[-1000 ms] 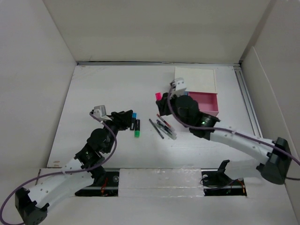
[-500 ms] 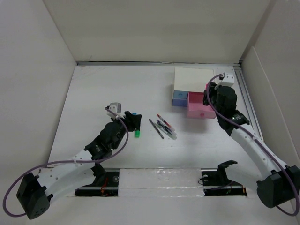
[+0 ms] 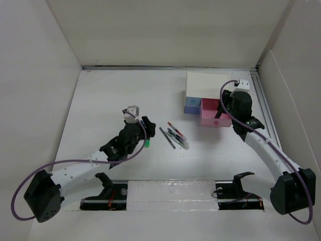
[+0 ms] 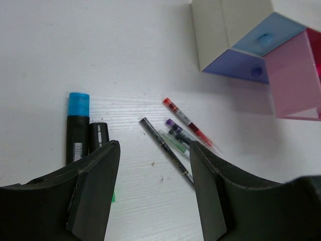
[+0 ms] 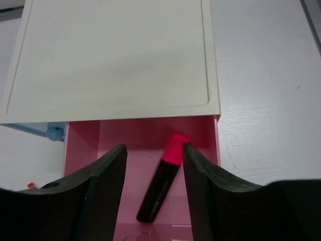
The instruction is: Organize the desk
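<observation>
The right gripper (image 5: 154,150) hangs spread wide and empty over the pulled-out pink translucent drawer (image 5: 85,145) of the small white box (image 5: 115,55). A pink-capped black highlighter (image 5: 161,188) lies slanted on the drawer floor between the fingers and free of both. It looks set there because the drawer is the storage place for loose stationery, and the drawer probably sits open so that more can follow. The left gripper (image 4: 154,165) is likewise parted and grips nothing. It is angled down near the middle of the top view, just above the remaining clutter, which reads as lining up for the next pick. At the left of its wrist view a blue-capped black marker (image 4: 77,125) lies side by side with a green-capped black marker (image 4: 98,138), and a fan of thin loose pens (image 4: 175,138) sits in the centre. The green-capped marker (image 3: 147,143) peeks out beside the arm in the overhead view. The blue drawer fronts (image 4: 241,63) sit at the upper right of the left wrist view, next to the pink one. The desk (image 3: 110,100) fills the middle of the overhead frame, a large, flat, white matte rectangle with a faint wood-like grain, walled in white on three sides. The box stands at its upper right, the pens and markers sit mid-field, and much of it is bare toward the upper left.
</observation>
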Available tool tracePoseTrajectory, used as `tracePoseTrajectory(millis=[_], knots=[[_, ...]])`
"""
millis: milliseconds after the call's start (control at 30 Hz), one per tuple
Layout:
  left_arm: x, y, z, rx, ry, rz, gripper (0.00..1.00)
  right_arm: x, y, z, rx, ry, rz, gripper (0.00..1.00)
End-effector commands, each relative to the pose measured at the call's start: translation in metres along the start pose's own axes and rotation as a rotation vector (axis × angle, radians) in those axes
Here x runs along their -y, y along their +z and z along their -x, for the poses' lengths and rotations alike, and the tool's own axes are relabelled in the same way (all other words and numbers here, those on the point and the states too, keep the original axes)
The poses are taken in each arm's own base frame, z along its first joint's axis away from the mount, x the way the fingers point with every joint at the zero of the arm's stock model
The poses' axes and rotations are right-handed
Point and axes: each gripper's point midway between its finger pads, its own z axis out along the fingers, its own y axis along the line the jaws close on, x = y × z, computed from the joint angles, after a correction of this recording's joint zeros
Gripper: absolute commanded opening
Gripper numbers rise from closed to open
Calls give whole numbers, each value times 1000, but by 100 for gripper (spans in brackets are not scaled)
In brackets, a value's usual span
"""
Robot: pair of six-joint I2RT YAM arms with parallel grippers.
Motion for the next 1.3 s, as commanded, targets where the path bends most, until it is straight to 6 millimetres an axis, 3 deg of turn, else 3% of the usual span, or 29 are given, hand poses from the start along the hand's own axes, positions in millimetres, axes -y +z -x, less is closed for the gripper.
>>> tracePoseTrajectory(millis=[0, 67, 233, 267, 300, 333, 367, 433, 467, 633, 900, 1033, 1267], knots=[[-7, 1, 0, -21, -9, 56, 54, -4, -6, 25, 86, 19, 31, 56], [-14, 4, -8, -45, -3, 101, 54, -6, -13, 34, 113, 20, 50, 61], [-21, 11, -12, -60, -4, 159, 54, -12, -27, 39, 132, 24, 102, 62], [-27, 15, -20, -86, 16, 195, 53, -13, -36, 45, 160, 29, 119, 55], [-29, 17, -23, -97, 24, 214, 52, -18, -39, 39, 153, 26, 144, 49], [-27, 21, -19, -94, 28, 229, 50, -23, -43, 39, 161, 21, 165, 38], [-35, 26, -32, -134, 55, 271, 45, -26, -47, 36, 162, 17, 183, 21], [-38, 32, -35, -144, 61, 313, 41, -36, -57, 34, 172, 11, 228, 12], [-44, 36, -45, -167, 73, 341, 40, -42, -60, 30, 165, 5, 251, 10], [-70, 52, -61, -214, 73, 434, 40, -82, -80, 11, 137, -43, 394, 15], [-81, 65, -64, -216, 69, 475, 41, -114, -88, -16, 93, -72, 494, 22], [-90, 72, -64, -222, 71, 498, 41, -125, -89, -29, 65, -82, 523, 22], [-101, 76, -64, -213, 74, 538, 41, -127, -90, -33, 63, -83, 530, 23]])
